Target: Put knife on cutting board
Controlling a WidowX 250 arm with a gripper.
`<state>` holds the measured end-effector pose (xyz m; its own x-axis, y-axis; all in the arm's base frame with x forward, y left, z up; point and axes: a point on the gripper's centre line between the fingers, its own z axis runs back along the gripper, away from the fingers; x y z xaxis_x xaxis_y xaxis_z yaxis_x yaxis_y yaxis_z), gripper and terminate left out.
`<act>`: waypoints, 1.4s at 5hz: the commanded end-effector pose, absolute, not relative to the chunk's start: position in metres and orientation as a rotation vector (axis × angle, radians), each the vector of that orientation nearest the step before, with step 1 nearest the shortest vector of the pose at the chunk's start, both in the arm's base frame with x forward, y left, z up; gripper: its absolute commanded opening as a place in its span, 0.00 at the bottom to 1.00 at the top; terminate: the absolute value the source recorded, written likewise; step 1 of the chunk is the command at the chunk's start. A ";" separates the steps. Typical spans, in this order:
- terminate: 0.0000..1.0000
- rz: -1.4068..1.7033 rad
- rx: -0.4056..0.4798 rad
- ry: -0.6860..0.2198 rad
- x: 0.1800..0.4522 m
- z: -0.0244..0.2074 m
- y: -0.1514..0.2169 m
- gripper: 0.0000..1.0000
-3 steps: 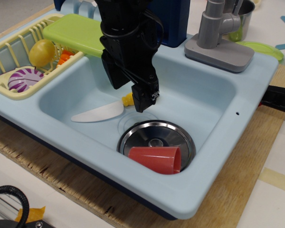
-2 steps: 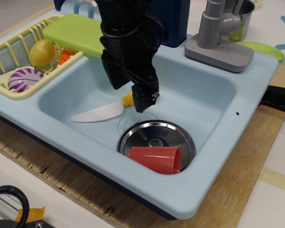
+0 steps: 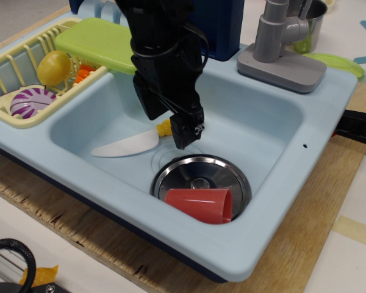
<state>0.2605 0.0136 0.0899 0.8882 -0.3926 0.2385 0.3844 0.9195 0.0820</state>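
The knife [image 3: 125,146] lies flat on the floor of the light blue sink [image 3: 274,140], its white blade pointing left and its yellow handle at the right end. My black gripper [image 3: 170,127] hangs low in the sink right over the handle. It looks open, with one finger [image 3: 183,130] to the right of the handle and the other behind it to the left. Most of the handle is hidden. The lime-green cutting board [image 3: 100,41] rests at the back left, across the sink rim and the corner of the dish rack.
A pale yellow dish rack [image 3: 12,61] at left holds a yellow ball [image 3: 53,67], a purple and white striped toy and something orange. A red cup [image 3: 201,204] lies on its side over the metal drain [image 3: 198,174]. A grey faucet [image 3: 280,43] stands at the back right.
The gripper has shifted very slightly, a touch lower around the handle. The knife has not moved.
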 end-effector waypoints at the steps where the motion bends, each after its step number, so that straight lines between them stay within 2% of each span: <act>1: 0.00 -0.427 0.045 -0.273 0.272 0.090 0.022 1.00; 3: 0.00 -0.489 0.039 -0.294 0.293 0.081 0.022 1.00; 4: 0.00 -0.489 0.024 -0.298 0.295 0.076 0.020 1.00; 5: 0.00 -0.454 0.015 -0.321 0.290 0.067 0.015 0.00; 7: 0.00 -0.473 0.003 -0.343 0.278 0.070 -0.002 0.00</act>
<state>0.2681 -0.0088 0.0674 0.7965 -0.5061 0.3310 0.5165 0.8540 0.0630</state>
